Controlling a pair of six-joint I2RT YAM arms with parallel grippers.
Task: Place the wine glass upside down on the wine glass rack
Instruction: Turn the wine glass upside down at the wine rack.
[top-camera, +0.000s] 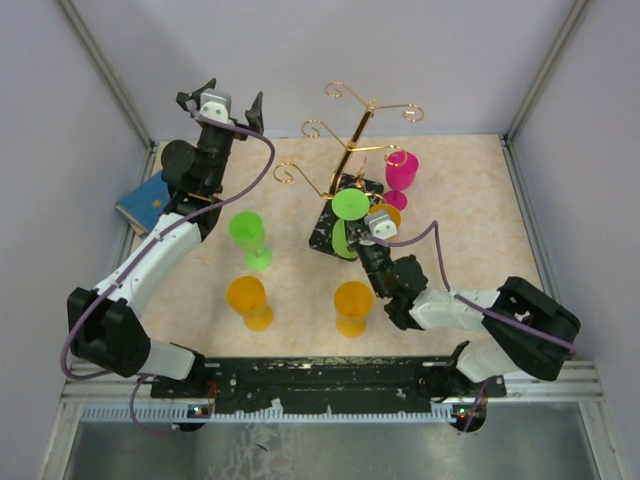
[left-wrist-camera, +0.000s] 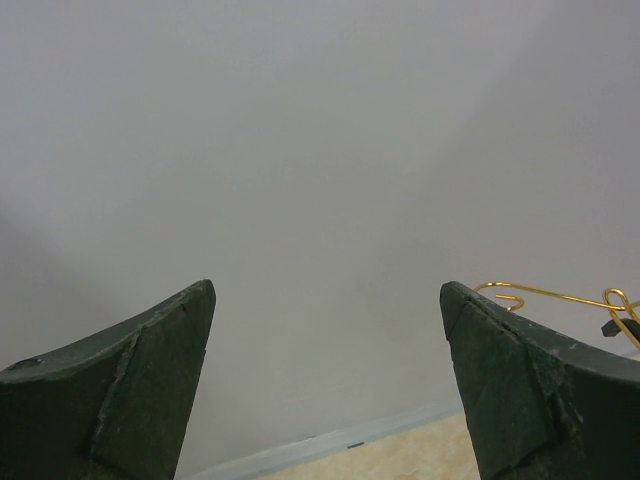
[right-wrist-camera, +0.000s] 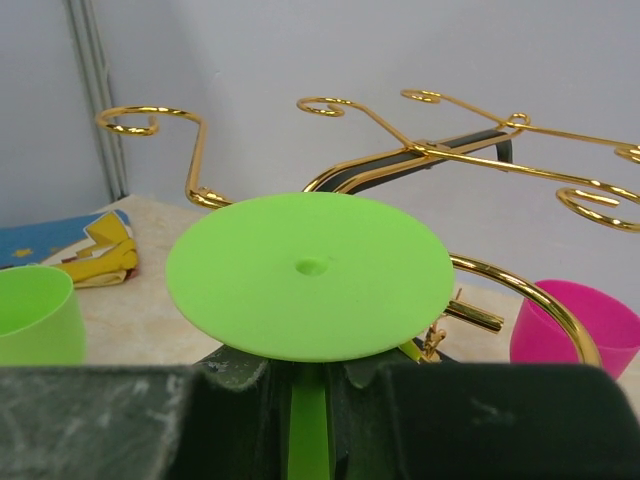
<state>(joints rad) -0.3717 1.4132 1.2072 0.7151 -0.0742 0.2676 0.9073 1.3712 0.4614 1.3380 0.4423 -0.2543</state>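
Note:
My right gripper (top-camera: 362, 222) is shut on the stem of a lime green wine glass (top-camera: 350, 204), held upside down with its round foot on top. In the right wrist view the foot (right-wrist-camera: 310, 275) fills the middle, above my gripper (right-wrist-camera: 322, 400). The glass is right at the wine glass rack (top-camera: 350, 150), over its black marbled base (top-camera: 326, 222). The gold arms with curled ends (right-wrist-camera: 420, 150) stand just behind and beside the foot. My left gripper (top-camera: 225, 102) is open and empty, raised by the back wall left of the rack, with a gold arm (left-wrist-camera: 560, 295) at its right finger.
A pink glass (top-camera: 401, 170) stands right of the rack. A second green glass (top-camera: 247, 232) and two orange glasses (top-camera: 248, 298) (top-camera: 353, 303) stand in front. Another orange glass (top-camera: 386, 212) is partly hidden behind my right wrist. A blue book (top-camera: 145, 200) lies at the left edge.

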